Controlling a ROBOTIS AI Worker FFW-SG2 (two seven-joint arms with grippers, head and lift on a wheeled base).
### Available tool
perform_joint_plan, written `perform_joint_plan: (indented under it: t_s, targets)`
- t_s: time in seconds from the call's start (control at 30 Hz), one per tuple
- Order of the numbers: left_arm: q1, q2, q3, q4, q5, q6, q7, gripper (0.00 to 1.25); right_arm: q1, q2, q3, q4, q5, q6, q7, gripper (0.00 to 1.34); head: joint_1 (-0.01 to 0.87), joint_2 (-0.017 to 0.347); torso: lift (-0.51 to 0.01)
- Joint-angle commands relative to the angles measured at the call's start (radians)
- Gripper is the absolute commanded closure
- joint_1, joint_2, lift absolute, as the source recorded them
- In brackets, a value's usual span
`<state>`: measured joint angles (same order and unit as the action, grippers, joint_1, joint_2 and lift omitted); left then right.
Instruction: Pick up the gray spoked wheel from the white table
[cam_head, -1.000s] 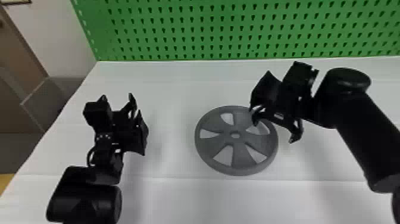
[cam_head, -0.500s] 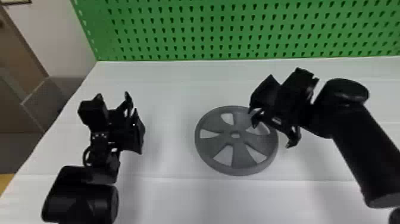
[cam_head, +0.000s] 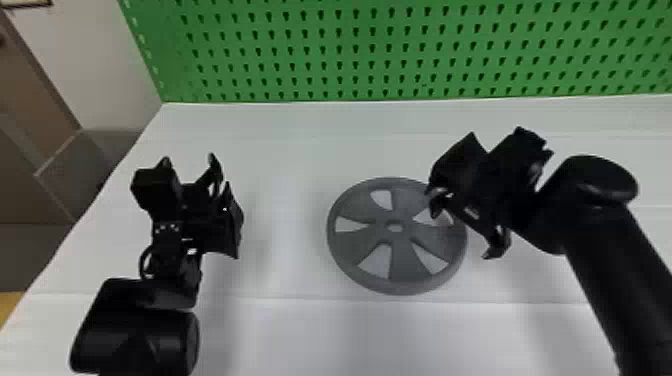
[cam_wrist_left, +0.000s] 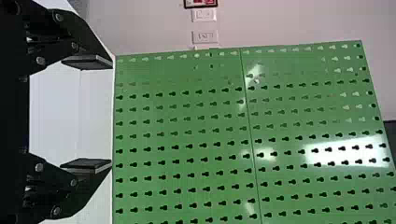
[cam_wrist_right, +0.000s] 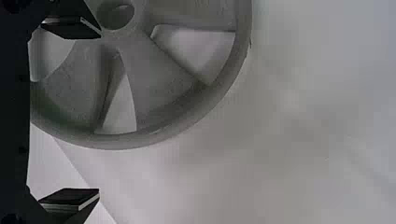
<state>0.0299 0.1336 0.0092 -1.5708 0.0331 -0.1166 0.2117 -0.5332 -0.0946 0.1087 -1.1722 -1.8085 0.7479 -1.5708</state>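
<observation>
The gray spoked wheel lies flat on the white table, right of centre in the head view. Over its right rim hangs my right gripper, open and holding nothing. In the right wrist view, the wheel shows beyond the right gripper; one finger overlaps it near the hub, the other lies past its rim. My left gripper stands open at the table's left part, well apart from the wheel. The left wrist view has the left gripper with its fingers spread and nothing between them.
A green pegboard rises along the table's back edge. Beyond the table's left edge are a gray panel and a brown door. Bare tabletop lies between the left gripper and the wheel.
My right gripper has come slightly lower in the head view, nearer the wheel's right rim. The left gripper has shifted a little to the left. The wheel has stayed in place.
</observation>
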Motion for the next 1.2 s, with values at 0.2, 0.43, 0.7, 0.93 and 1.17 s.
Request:
perform_joint_plan:
  t_s: [0.2,0.43,0.7,0.93,1.17]
  targets:
    - [-0.002,0.0,-0.003,0.0,-0.002,0.0,0.0,0.5,0.052,-0.001,-0.006,-0.046,-0.002,-0.013,0.0,0.1,0.779,0.12,-0.067]
    - [-0.005,0.0,-0.012,0.002,-0.005,0.002,0.005,0.5,0.105,0.032,-0.052,-0.104,0.055,-0.013,0.0,0.1,0.779,0.12,-0.067]
    - [-0.007,0.0,-0.017,0.006,-0.004,0.002,0.011,0.5,0.151,0.052,-0.066,-0.127,0.074,-0.012,0.0,0.1,0.779,0.12,-0.067]
    - [-0.008,0.0,-0.021,0.011,-0.002,0.002,0.011,0.5,0.168,0.07,-0.084,-0.127,0.08,0.004,0.0,0.07,0.778,0.12,-0.067]
    - [-0.015,0.0,-0.031,0.018,-0.002,0.002,0.012,0.5,0.173,0.081,-0.086,-0.126,0.126,0.028,0.0,0.11,0.779,0.12,-0.067]
